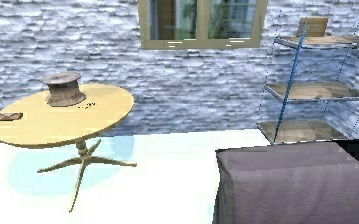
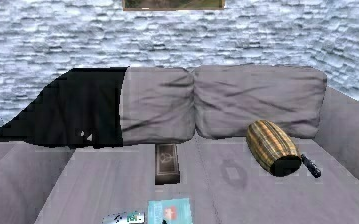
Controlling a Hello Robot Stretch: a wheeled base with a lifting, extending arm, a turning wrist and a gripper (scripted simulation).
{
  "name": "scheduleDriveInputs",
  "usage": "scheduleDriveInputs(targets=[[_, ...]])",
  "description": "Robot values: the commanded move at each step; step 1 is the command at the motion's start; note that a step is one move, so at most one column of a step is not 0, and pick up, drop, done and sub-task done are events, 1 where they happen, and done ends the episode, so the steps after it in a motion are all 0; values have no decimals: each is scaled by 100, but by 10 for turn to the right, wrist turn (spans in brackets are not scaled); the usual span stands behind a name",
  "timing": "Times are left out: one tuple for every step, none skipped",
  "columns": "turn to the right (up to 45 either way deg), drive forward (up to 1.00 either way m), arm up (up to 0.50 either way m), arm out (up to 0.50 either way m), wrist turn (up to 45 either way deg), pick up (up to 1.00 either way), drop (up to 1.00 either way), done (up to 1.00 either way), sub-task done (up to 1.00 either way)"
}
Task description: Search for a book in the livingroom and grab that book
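Thin teal book [image 2: 170, 211] lies flat on sofa [image 2: 97, 180] seat near dark flat box, probably dropped within sitter's reach. Fingers: cannot tell state.

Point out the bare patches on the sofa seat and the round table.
On the sofa seat, the stretch left of the dark flat slab is bare, as is the patch between that slab and the striped brown barrel. Its front edge is crowded: a teal flat thing beside a small pale item. The round table is free right of its dark pot.
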Motion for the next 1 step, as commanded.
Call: scheduleDriveInputs(targets=[[0,0,10,0,0,0,0,0,0]])
